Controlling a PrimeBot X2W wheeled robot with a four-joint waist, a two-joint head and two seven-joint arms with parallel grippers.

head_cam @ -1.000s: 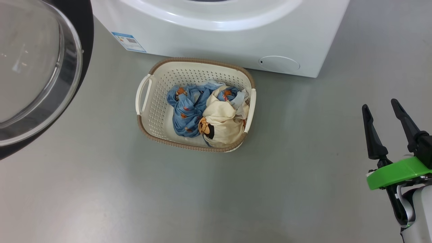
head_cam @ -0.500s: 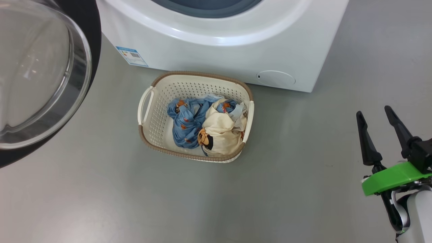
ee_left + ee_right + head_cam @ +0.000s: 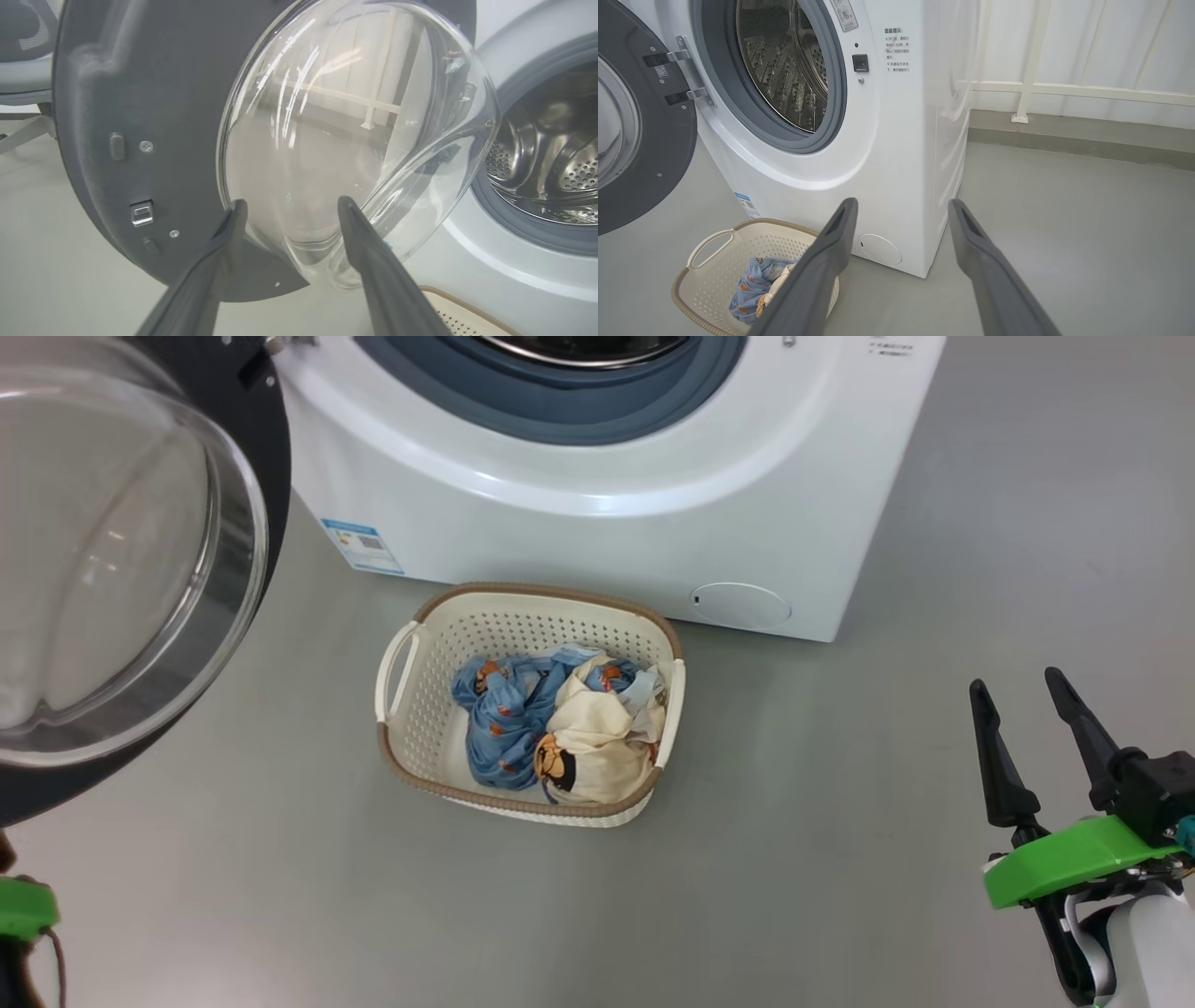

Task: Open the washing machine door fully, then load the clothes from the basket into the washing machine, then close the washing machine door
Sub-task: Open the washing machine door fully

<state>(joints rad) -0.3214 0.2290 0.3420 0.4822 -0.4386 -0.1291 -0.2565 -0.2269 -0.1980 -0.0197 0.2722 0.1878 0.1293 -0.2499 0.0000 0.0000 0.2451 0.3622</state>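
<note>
Big white boxy front-load washing machine (image 3: 597,513) takes up top centre of head view, w/ steel perforated drum (image 3: 784,60) and grey-blue gasket (image 3: 551,401) exposed. Large round door (image 3: 112,569), black rim and bulging clear glass bowl, stands swung wide open at upper left. Small cream perforated plastic basket (image 3: 551,590) w/ brown woven-look rim sits on grey floor (image 3: 794,859) at centre, just in front of machine. Clothes lie in basket's centre and right side: light blue printed garment (image 3: 499,728) touching cream garment (image 3: 597,751) w/ cartoon face. Right gripper (image 3: 1016,681), lower right, has fingers apart, empty, well apart from basket. Left gripper (image 3: 292,203), bottom centre of left wrist view, also has fingers apart and empty, pointing at glass bowl; can't tell if touching.
</note>
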